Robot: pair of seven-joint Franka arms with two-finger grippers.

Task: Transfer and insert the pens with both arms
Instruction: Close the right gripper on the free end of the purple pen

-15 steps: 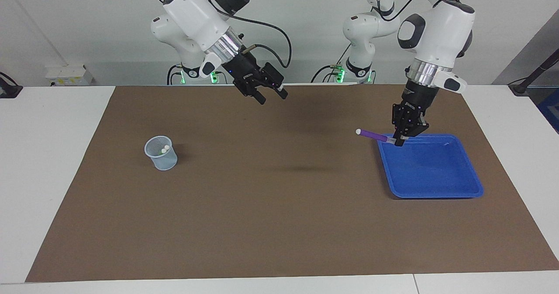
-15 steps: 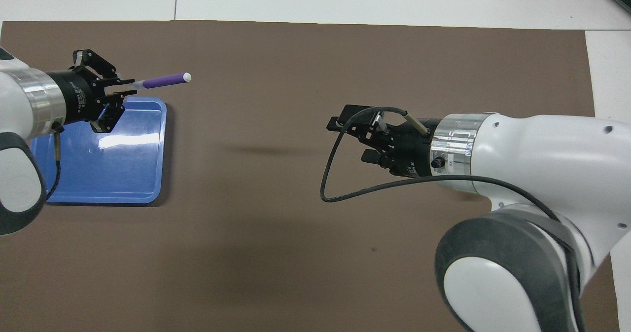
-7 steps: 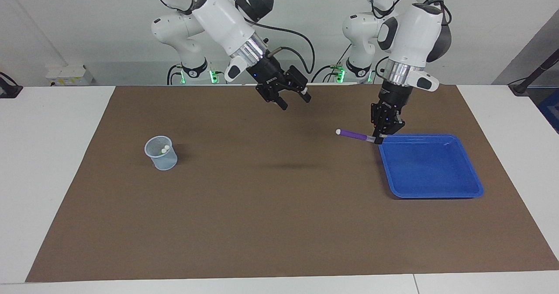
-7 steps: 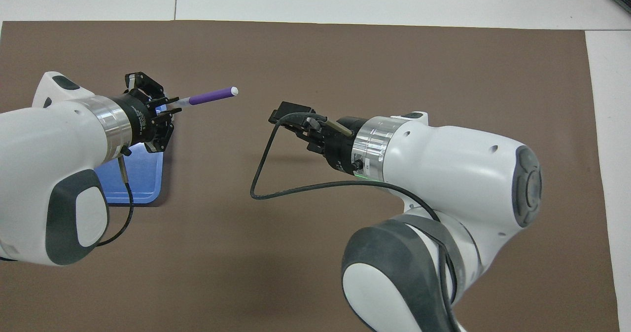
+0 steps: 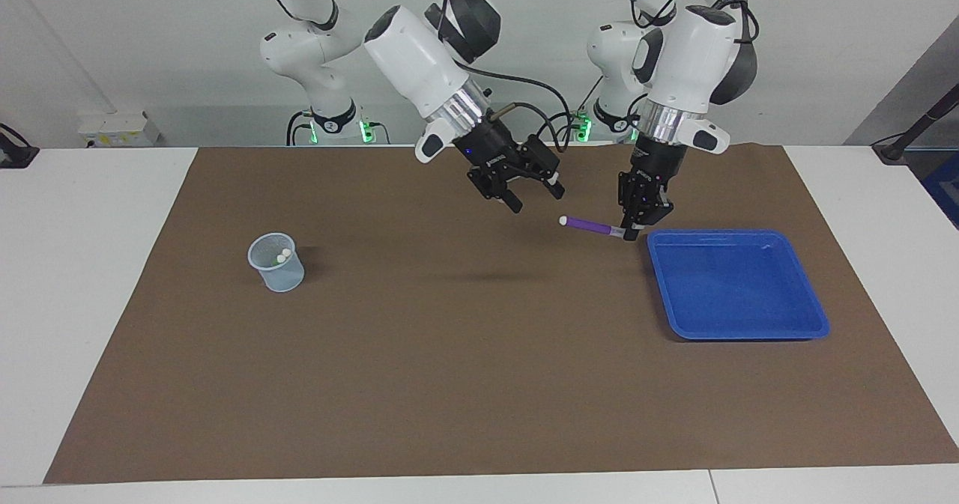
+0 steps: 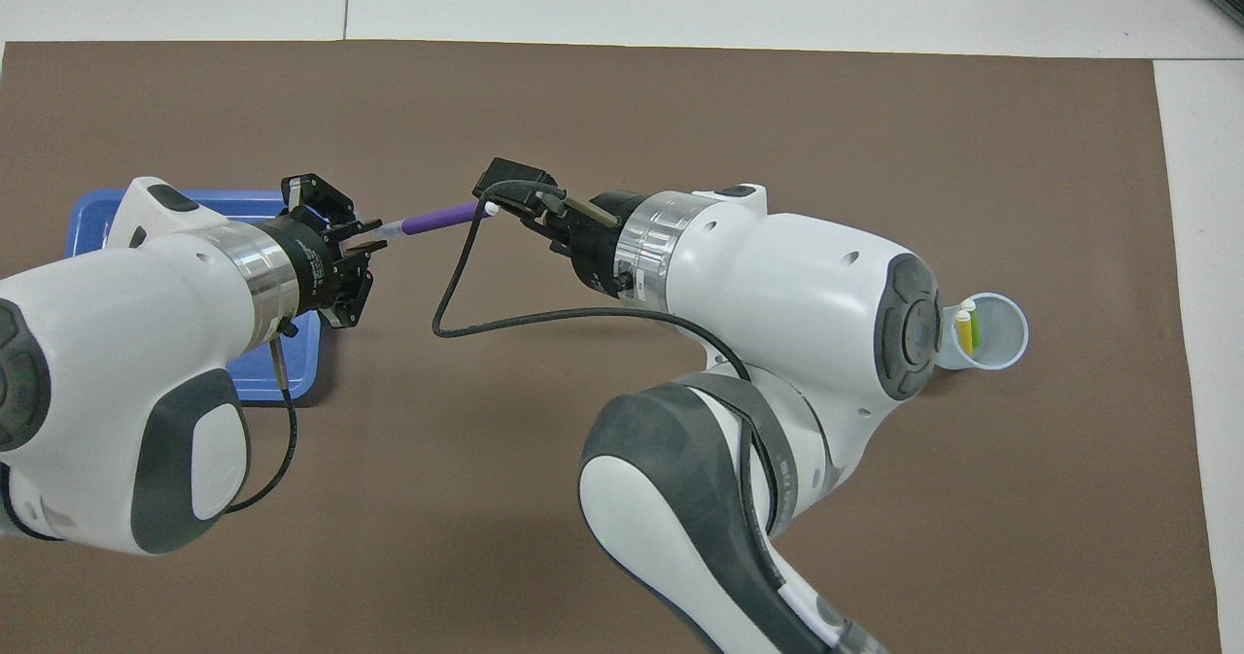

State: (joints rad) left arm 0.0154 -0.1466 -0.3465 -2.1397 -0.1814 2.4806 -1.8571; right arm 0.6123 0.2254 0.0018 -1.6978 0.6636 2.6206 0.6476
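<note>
presently, toward the right arm's end of the table, a pale mesh cup [image 5: 276, 262] stands upright on the brown mat [image 5: 479, 384]. two pens stand inside the cup: the yellow pen [image 6: 963, 330] and the lime green pen [image 6: 975, 326], each with its whitish cap uppermost.

the right gripper [image 5: 530, 192] hangs in the air over the middle of the mat, tilted down toward the purple pen [image 5: 590, 225]. its fingers are apart. in the facing view a gap shows between the fingertips and the capped end of the purple pen; in the overhead view the gripper overlaps that end, so contact is read from the facing view as none.

the purple pen is held roughly level above the mat, its whitish cap pointing toward the right gripper.

the left gripper [image 5: 631, 231] points downward over the mat, just beside the edge of the blue tray [image 5: 813, 323]. its fingers are clamped on the uncapped end of the purple pen.

the blue tray lies flat on the mat toward the left arm's end of the table.
</note>
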